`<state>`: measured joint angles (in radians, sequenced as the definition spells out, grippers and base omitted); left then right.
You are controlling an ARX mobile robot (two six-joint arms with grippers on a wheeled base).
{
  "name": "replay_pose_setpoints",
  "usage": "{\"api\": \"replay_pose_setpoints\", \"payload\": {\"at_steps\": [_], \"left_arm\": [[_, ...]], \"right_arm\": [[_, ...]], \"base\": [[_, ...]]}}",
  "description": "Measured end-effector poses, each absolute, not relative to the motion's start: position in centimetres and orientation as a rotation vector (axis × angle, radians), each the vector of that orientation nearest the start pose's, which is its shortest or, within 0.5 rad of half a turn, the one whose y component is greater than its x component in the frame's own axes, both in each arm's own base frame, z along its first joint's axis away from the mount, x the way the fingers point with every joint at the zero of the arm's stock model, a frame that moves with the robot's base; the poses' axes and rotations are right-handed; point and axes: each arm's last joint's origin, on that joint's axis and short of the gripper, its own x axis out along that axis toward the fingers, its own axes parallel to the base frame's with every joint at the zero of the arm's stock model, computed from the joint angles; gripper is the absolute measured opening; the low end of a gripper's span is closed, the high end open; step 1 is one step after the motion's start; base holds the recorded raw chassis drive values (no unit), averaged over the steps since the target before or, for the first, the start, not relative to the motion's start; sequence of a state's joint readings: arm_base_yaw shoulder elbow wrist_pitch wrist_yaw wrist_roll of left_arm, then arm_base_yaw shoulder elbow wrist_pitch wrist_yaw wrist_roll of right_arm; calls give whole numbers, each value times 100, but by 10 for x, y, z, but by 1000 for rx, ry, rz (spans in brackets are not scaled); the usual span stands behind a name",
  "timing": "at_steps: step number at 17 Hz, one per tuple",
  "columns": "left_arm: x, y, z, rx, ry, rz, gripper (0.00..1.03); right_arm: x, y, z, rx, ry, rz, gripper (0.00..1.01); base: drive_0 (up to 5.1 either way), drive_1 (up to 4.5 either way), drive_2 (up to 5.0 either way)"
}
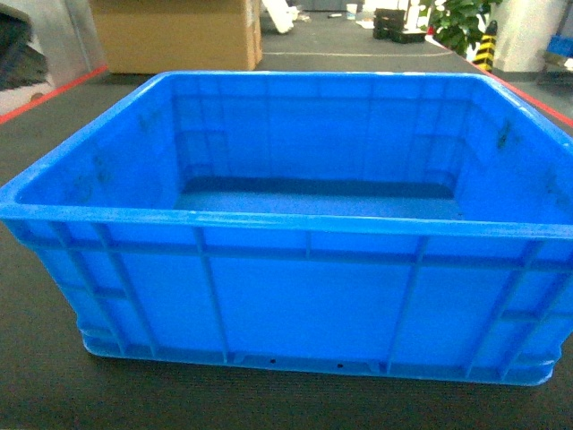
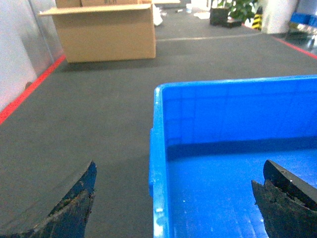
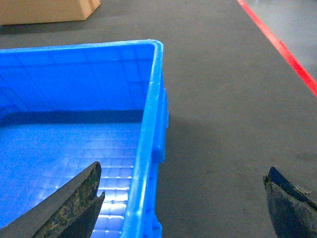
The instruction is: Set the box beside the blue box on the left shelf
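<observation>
Squarely ahead in the head view, the box fills the frame: an empty bright-blue open crate sitting on dark grey floor, with a cardboard box and a potted plant well behind it; only part of the left arm shows here, at the upper-left edge, and no shelf or second blue box is in sight. From the left wrist view, the left gripper is spread wide, one finger outside the crate's left wall over the floor, the other over the crate's interior, so the jaws straddle that rim without touching it and hold nothing. From the right wrist view, the right gripper mirrors this: wide open and empty, one finger inside above the crate floor, the other outside, the right rim between them. The lift looks about to begin, and the risk I see is uneven clamping: if one gripper bites the thick rim before the other, or sits off-centre along the wall, the crate could tilt, slew on the floor or slip free once raised.
</observation>
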<state>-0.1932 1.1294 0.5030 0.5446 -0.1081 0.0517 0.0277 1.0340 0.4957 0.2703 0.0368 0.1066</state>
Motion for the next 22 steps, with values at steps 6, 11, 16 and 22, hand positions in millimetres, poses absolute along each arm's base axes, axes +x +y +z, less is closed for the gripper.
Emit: {"api": "replay_pose_setpoints", "payload": {"at_steps": [6,11,16,22], "left_arm": [[315,-49,216,133,296,-2,98],[331,-52,201,133,429,-4,98],[332,-55,193,107,517,-16,94],[332,-58,190,112,579,-5,28]], "right_arm": [[304,11,225,197,485,9,98],[317,26,210,193,603,36,98],[319,28,200,187,652,25,98],[319,32,195,204,688,35,32]], "base": [[0,0,0],[0,0,0],[0,0,0],[0,0,0]]}}
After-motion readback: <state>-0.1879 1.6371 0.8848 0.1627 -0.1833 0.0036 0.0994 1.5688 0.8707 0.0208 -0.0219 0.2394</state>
